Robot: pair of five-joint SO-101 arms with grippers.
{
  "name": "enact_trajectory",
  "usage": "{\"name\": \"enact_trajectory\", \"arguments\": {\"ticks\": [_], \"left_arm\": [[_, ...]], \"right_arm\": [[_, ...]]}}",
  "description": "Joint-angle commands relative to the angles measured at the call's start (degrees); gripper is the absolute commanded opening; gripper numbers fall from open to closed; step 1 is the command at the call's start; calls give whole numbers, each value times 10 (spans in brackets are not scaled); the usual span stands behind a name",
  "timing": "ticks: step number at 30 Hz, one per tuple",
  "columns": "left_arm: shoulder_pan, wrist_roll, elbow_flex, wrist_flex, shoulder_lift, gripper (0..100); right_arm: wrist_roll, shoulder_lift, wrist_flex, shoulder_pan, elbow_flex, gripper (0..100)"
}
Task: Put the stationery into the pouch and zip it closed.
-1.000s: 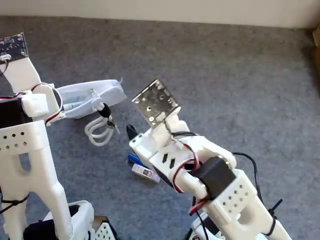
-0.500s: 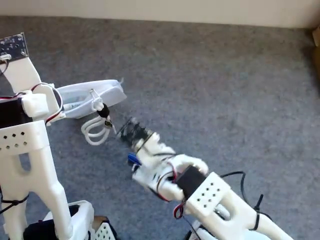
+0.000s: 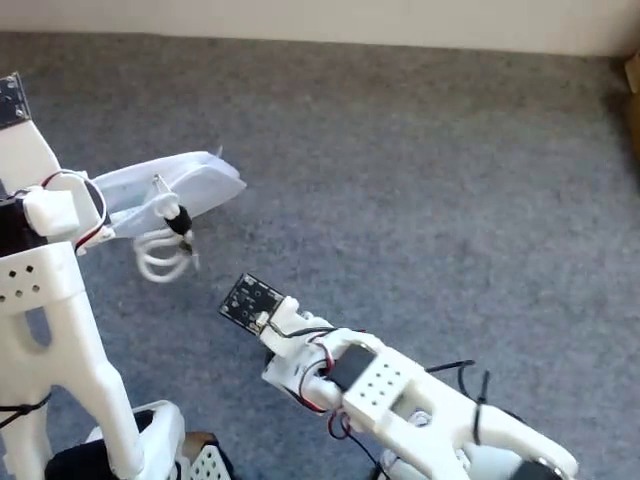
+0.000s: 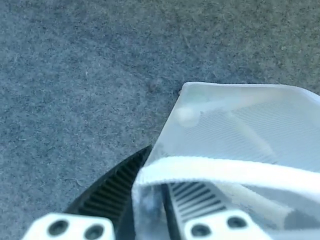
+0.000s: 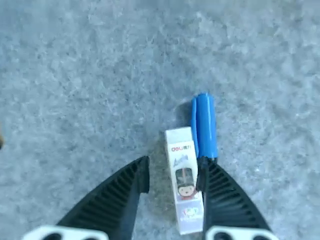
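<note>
My left gripper (image 4: 160, 175) is shut on the edge of the translucent white pouch (image 4: 240, 130), its white zipper band pinched between the black fingers. From above, the pouch (image 3: 180, 185) hangs off the left arm (image 3: 50, 280), with a white cord loop (image 3: 160, 260) dangling under it. My right gripper (image 5: 173, 170) is open, low over the carpet. A small white eraser (image 5: 184, 200) lies between its fingers. A blue pen (image 5: 204, 125) lies alongside the eraser, touching one fingertip (image 5: 202, 172). In the high view the right arm (image 3: 350, 380) covers both items.
Grey carpet (image 3: 450, 180) stretches wide to the right and the back. A pale wall edge (image 3: 350, 20) runs along the far side. The arm bases (image 3: 150, 440) stand at the near edge.
The right arm has swung down and turned, its gripper now low over the eraser and pen and hiding them from above. The left arm has shifted the pouch slightly left.
</note>
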Motion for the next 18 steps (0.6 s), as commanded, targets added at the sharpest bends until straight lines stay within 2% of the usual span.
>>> {"name": "enact_trajectory", "arguments": {"ticks": [1, 11, 18], "left_arm": [[-10, 3, 22, -8, 10, 10], [-10, 3, 24, -8, 10, 10], [-10, 3, 24, -8, 10, 10]], "right_arm": [[6, 51, -22, -2, -54, 149], [6, 145, -21, -2, -95, 145], [14, 165, -21, -2, -94, 9]]}}
